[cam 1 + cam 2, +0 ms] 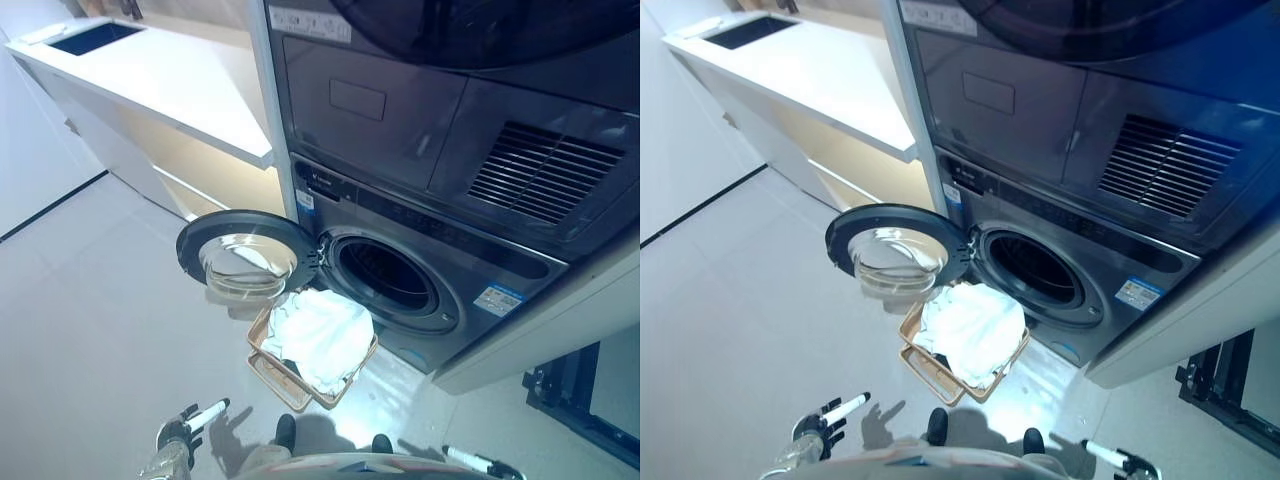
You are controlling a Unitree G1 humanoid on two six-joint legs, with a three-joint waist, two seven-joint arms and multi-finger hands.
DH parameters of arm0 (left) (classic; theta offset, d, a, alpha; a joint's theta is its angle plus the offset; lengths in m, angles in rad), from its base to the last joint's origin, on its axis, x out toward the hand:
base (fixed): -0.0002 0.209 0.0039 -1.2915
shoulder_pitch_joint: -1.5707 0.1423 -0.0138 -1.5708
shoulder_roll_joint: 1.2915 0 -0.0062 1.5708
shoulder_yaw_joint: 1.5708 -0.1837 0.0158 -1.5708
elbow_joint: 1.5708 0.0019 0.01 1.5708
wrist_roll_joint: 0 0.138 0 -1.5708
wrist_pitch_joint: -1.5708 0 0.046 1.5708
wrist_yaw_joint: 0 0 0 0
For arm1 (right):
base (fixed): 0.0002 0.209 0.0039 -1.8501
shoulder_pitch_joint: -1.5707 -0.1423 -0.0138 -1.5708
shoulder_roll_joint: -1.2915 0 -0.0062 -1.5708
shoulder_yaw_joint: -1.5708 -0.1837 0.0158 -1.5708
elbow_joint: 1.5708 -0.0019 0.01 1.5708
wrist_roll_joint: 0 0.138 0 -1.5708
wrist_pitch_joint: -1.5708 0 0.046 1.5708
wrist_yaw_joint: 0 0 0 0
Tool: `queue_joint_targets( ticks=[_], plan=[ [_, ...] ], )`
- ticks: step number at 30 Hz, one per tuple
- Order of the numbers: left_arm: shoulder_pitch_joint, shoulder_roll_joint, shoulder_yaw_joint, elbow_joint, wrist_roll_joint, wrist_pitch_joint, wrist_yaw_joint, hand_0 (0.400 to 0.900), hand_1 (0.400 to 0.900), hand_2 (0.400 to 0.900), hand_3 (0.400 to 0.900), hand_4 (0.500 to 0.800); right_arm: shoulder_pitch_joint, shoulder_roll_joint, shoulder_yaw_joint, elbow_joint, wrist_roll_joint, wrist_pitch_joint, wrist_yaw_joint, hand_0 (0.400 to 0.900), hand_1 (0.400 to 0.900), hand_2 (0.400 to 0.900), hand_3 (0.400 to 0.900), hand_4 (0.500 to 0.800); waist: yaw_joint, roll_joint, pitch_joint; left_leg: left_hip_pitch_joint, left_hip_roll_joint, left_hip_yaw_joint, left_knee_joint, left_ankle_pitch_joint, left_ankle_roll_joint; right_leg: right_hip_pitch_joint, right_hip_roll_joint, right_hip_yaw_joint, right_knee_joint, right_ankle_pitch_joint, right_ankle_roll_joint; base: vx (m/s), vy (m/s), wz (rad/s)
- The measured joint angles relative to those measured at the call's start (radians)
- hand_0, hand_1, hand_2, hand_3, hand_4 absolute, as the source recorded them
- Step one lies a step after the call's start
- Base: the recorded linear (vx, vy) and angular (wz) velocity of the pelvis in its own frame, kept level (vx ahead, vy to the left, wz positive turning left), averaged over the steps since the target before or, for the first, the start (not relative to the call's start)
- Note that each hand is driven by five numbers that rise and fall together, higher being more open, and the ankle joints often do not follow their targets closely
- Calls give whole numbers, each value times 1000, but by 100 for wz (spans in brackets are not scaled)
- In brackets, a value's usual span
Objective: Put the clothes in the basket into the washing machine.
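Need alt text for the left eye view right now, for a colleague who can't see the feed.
A washing machine stands with its round door swung open to the left, and a basket heaped with white clothes sits on the floor right before the drum opening. The left hand shows low at the bottom left with fingers straight, the right hand at the bottom right edge; neither touches the basket.

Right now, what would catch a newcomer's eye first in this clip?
The washer with its round door swung wide open to the left, drum dark inside. Just below the opening, a wicker basket on the floor is heaped with white clothes. Both hands sit low at the bottom edge, left hand and right hand, clear of the basket.
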Motion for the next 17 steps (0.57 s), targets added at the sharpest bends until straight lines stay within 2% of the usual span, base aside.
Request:
queue_joint_targets(
  ticks=[4, 9, 17],
  plan=[
    [19, -3, -37, 43, 31, 7, -10, 900, 900, 900, 900, 800, 9, 12, 29, 73, -46, 5, -1, 900, 900, 900, 900, 800, -3, -11, -26, 7, 3, 1, 0, -1, -1, 5, 3, 2, 0, -3, 3, -4, -5, -1],
    [40, -8, -75, 63, 39, 21, -22, 900, 900, 900, 900, 800, 6, 17, 75, 77, -69, 9, -2, 900, 900, 900, 900, 800, -7, -24, -38, 16, 3, 13, 0, -2, -1, 9, 2, 12, 0, 0, -2, -33, -6, -1],
    [37, -8, -76, 58, 44, 21, -22, 900, 900, 900, 900, 800, -12, 18, 118, 33, -78, 6, 0, 900, 900, 900, 900, 800, -7, -21, -50, 17, 3, 13, 0, -2, -1, 10, 3, 12, 0, 3, -6, -12, -2, 2]
  ],
)
